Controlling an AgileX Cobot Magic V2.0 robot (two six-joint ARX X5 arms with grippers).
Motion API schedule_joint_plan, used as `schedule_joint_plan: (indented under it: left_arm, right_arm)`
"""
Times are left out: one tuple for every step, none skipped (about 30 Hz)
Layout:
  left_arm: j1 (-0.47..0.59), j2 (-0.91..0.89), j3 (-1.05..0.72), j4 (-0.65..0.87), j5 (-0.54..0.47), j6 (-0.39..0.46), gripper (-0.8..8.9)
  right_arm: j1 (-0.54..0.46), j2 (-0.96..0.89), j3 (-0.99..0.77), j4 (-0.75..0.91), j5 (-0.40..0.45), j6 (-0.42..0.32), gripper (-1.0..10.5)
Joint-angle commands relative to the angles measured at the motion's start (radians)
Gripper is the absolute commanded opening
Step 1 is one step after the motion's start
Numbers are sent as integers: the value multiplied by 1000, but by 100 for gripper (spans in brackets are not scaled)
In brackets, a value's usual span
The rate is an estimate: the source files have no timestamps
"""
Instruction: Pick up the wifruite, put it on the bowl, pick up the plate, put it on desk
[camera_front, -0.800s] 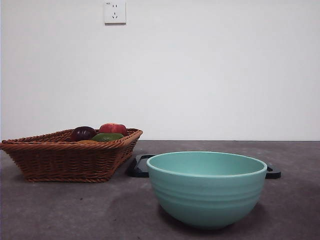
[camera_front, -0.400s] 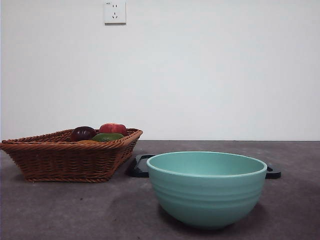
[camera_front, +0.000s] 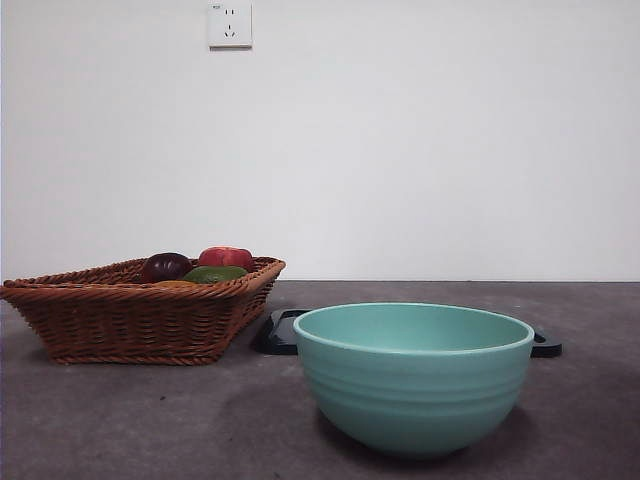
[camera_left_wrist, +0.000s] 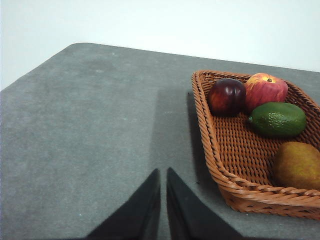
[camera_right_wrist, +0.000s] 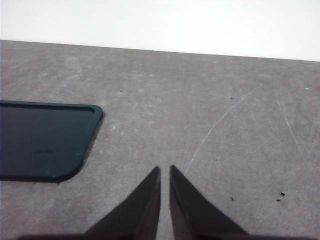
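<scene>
The wifruite (camera_left_wrist: 297, 165), a yellow-brown round fruit, lies in the near corner of a wicker basket (camera_left_wrist: 210, 145); in the front view only a sliver of it (camera_front: 175, 284) shows over the basket rim. The mint-green bowl (camera_front: 414, 385) stands empty on the desk (camera_front: 150, 420). Behind it lies the plate (camera_front: 280, 332), a flat dark tray, also seen in the right wrist view (camera_right_wrist: 42, 140). My left gripper (camera_left_wrist: 163, 172) is shut over bare desk beside the basket. My right gripper (camera_right_wrist: 165, 170) is shut over bare desk beside the plate's corner. Neither arm shows in the front view.
The basket (camera_front: 130, 315) also holds a dark purple fruit (camera_left_wrist: 226, 96), a red apple-like fruit (camera_left_wrist: 265, 90) and a green avocado (camera_left_wrist: 278, 119). A white wall with a socket (camera_front: 229, 24) stands behind the desk.
</scene>
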Motion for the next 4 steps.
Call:
schedule_joint_plan:
  left_arm:
    - [0,-1,-20,-6,1,3,19]
    - [0,-1,-20,-6,1,3,19]
    - [0,-1,-20,-6,1,3,19]
    - [0,-1,-20,-6,1,3,19]
  right_arm:
    - [-2,-2,-5,10,3,13,26]
    - [-2,-2,-5,10,3,13,26]
    - [-2,-2,-5,10,3,13,26]
    - [-2,-2,-5,10,3,13,26]
